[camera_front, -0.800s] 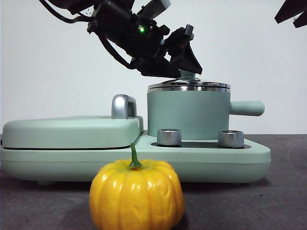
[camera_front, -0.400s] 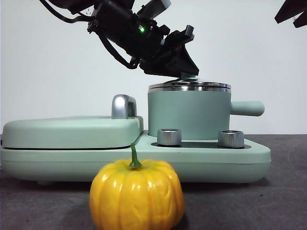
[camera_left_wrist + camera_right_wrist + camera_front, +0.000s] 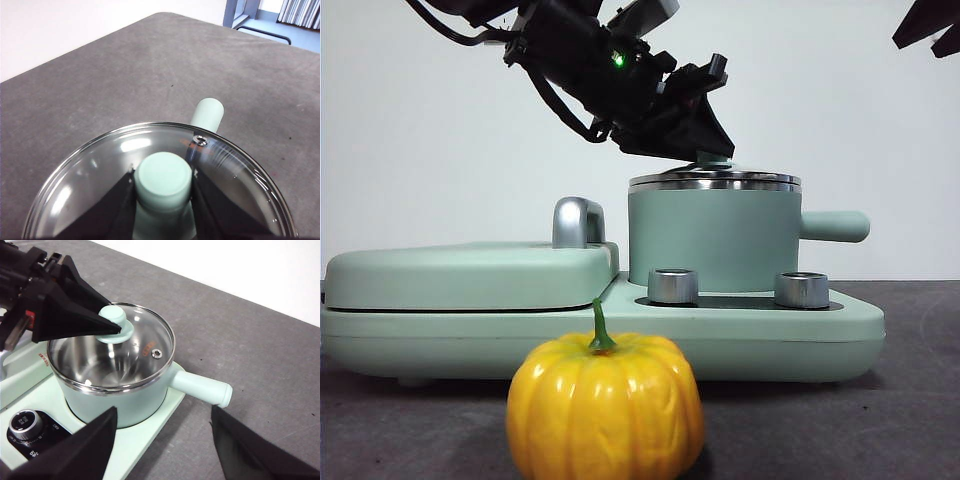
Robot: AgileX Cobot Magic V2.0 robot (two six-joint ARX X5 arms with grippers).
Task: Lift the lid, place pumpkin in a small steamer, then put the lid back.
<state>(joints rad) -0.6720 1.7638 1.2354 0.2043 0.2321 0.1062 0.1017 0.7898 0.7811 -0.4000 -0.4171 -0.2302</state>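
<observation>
The lid (image 3: 715, 181) sits on the small steamer (image 3: 710, 240), which stands on the mint-green base. My left gripper (image 3: 705, 150) comes down from the upper left and is shut on the lid's mint-green knob (image 3: 162, 176); the left wrist view shows the jaws on both sides of it (image 3: 162, 180). The right wrist view shows the lid (image 3: 145, 340), the steamer (image 3: 145, 400) and the left gripper (image 3: 117, 329) at the knob. The pumpkin (image 3: 605, 405) stands on the table in front of the base. My right gripper (image 3: 164, 412) is open and empty, above and to the right of the steamer.
The wide mint-green appliance base (image 3: 800, 335) has two silver knobs (image 3: 672, 285) in front. Its flat rectangular cover (image 3: 470, 272) with a steel handle (image 3: 577, 222) lies left of the steamer. The steamer's side handle (image 3: 835, 226) points right.
My left gripper's jaws have closed in on the lid's knob and now cover most of it. The lid stays on the steamer; the pumpkin and the right arm have not moved.
</observation>
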